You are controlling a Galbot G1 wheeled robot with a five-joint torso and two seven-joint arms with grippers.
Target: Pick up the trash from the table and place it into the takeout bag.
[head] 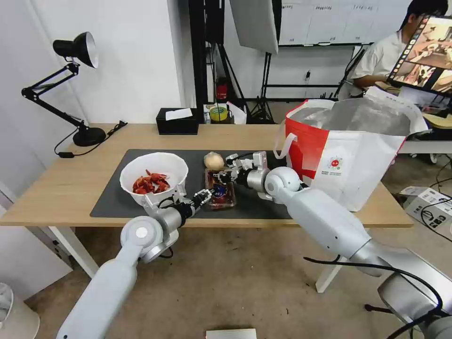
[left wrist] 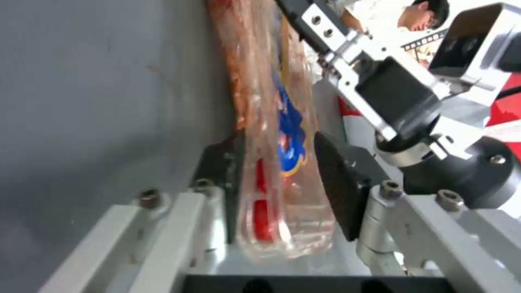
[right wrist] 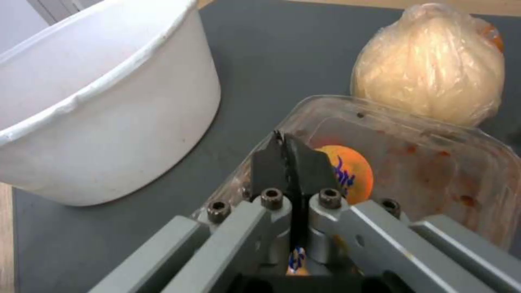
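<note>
We see one bowl, one wrapped ball, one clear tray on the mat. Our left gripper is half open around the tray's edge; our right gripper pinches its rim tight. The bag stands beside.

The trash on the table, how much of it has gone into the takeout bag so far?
None visibly. The bowl of shells, the wrapped ball and the clamshell tray all sit on the mat. In hand: both tools are at the tray, the left tool straddling its near end, fingers apart, the right tool pinched shut on its far rim. Left: carrying everything to the takeout bag.
</note>
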